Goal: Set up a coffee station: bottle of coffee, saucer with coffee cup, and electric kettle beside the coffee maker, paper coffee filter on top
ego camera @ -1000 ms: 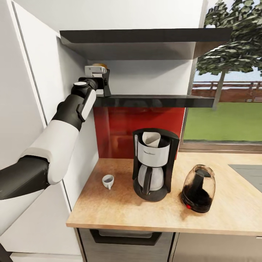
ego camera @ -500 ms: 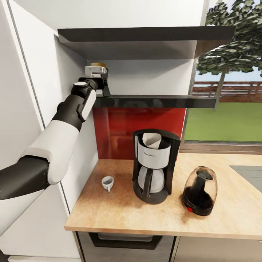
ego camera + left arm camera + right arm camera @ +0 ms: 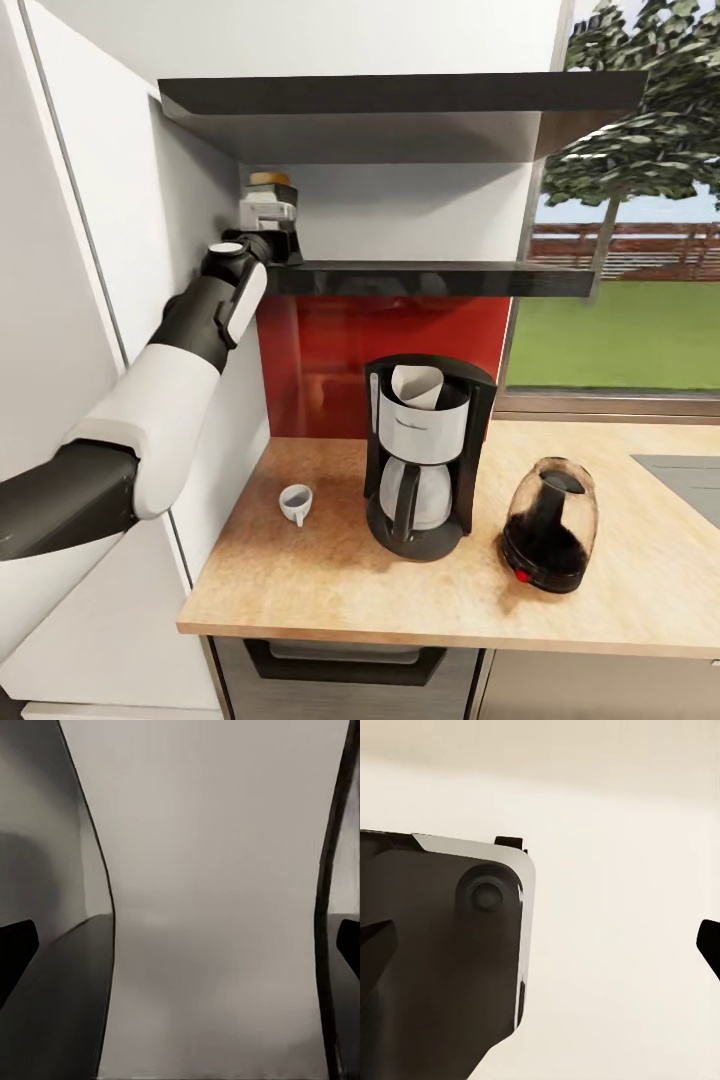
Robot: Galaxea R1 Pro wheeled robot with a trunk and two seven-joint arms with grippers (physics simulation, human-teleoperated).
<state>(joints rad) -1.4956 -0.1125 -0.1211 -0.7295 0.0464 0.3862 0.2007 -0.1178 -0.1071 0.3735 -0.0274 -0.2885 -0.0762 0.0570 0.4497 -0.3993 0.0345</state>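
1. The wooden bench spreads below me, with a red backsplash behind it and a window to the right showing grass and trees
2. Two dark shelves jut from the white wall above the bench; my left arm reaches up to the left end of the lower kitchen shelf
3. The coffee maker stands upright near the middle of the bench, and a paper coffee filter sits in its top
4. The electric kettle stands on the bench just to the right of the coffee maker, apart from it
5. The bottle of coffee is at the left end of the lower shelf, against the wall; only its top shows above my wrist
6. My left fingers are spread wide in my left wrist view, with the pale side of the bottle between them and the dark shelf below; the left gripper is at the bottle, but I cannot tell whether it touches
7. My right fingers are spread wide, holding nothing, beside a dark robot part against a pale surface
8. The coffee cup stands upright on the bench, left of the coffee maker
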